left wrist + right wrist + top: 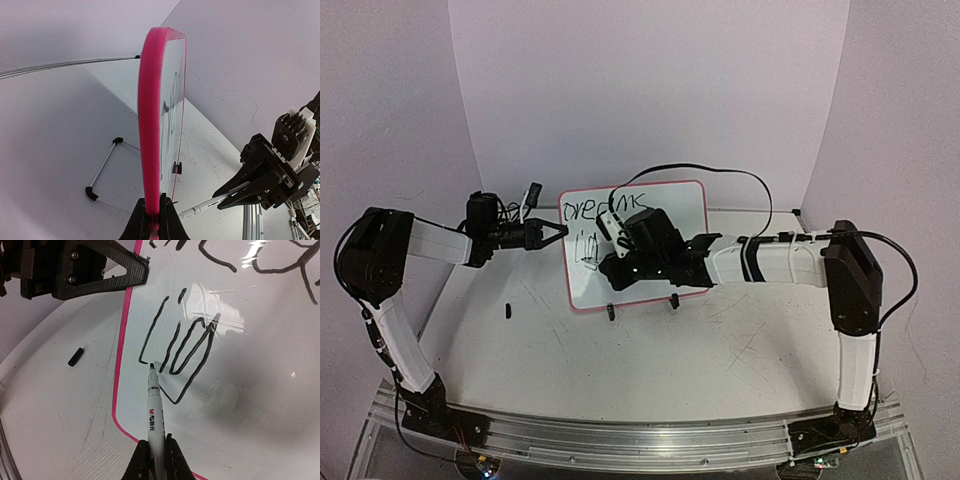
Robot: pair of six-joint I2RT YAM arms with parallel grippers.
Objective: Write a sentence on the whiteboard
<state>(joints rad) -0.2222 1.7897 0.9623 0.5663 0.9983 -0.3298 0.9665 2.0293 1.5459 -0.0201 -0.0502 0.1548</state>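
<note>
**Whiteboard writing station: marker on second line**

1. Writing. The sentence (pixel 592 212) is in black on the whiteboard (pixel 682 210). The upper line reads roughly "dreams". The lower line, toward the whiteboard's left edge, shows only strokes resembling "lig". The marker (pixel 155 425) has a white barrel with a small red-and-black logo that appears to read "M&G".
2. Whiteboard. It stands on edge on the table (pixel 650 370), on two black clip feet (pixel 610 313), with a wire stand (pixel 102 175) behind it.
3. Left arm. The elbow is raised and the forearm runs level toward the whiteboard. The left pincer (pixel 552 232) is clamped on the pink left frame.
4. Right arm. The forearm reaches across the whiteboard's lower front. The right pincer (pixel 156 447) grips the marker, whose tip touches the whiteboard at the foot of the lower line's first stroke.
5. A small black cap (pixel 506 309) lies on the table left of the whiteboard.
</note>
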